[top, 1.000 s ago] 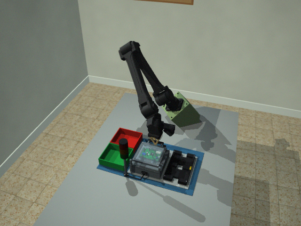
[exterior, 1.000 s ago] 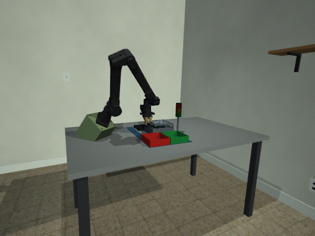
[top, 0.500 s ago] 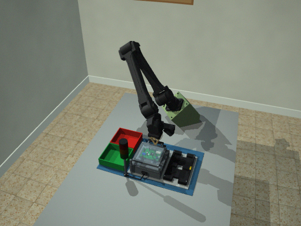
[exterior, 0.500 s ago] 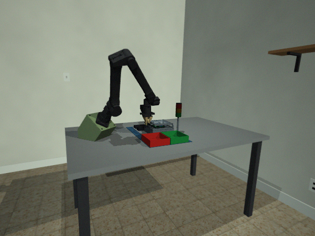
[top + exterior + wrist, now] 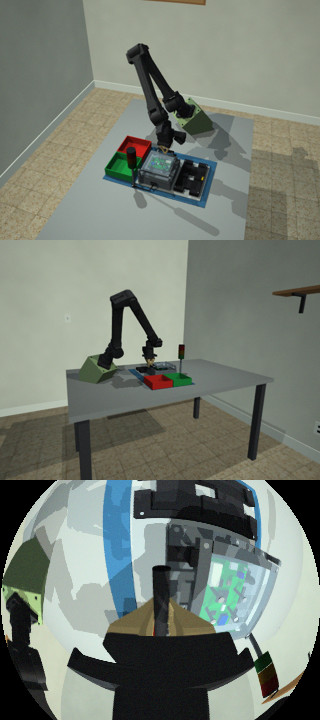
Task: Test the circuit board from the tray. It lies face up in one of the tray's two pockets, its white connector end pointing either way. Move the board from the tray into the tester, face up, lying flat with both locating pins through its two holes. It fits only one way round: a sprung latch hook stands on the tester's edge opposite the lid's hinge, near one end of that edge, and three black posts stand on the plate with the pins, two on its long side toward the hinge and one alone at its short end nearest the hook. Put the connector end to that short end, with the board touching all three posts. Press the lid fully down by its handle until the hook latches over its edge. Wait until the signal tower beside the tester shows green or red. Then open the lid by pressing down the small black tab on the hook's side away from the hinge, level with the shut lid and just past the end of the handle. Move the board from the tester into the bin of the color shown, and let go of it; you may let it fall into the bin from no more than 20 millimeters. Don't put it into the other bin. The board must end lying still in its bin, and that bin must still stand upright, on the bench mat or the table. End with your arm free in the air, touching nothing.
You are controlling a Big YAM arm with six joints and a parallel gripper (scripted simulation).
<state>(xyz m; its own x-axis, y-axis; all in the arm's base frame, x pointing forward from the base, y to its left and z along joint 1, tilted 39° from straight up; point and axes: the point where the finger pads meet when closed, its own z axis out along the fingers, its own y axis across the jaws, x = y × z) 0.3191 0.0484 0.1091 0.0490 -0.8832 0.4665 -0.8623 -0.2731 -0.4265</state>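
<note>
The green circuit board (image 5: 161,163) (image 5: 230,596) lies face up in the dark tester (image 5: 155,182) (image 5: 155,371), under the clear lid (image 5: 149,162) (image 5: 263,583), which lies down over it. My gripper (image 5: 163,149) (image 5: 149,364) (image 5: 161,602) stands at the tester's edge toward the arm's base and is shut on the lid's black handle (image 5: 160,583). The black tray (image 5: 192,176) (image 5: 194,490) beside the tester holds no board. The signal tower (image 5: 131,158) (image 5: 181,351) (image 5: 267,675) stands at the tester's corner; I cannot tell whether a lamp is lit.
The red bin (image 5: 134,146) (image 5: 157,382) and the green bin (image 5: 118,166) (image 5: 180,380) stand side by side beside the tester, both without a board. All rest on a blue mat (image 5: 212,165) (image 5: 120,540). The arm's green base block (image 5: 199,121) (image 5: 93,369) stands behind.
</note>
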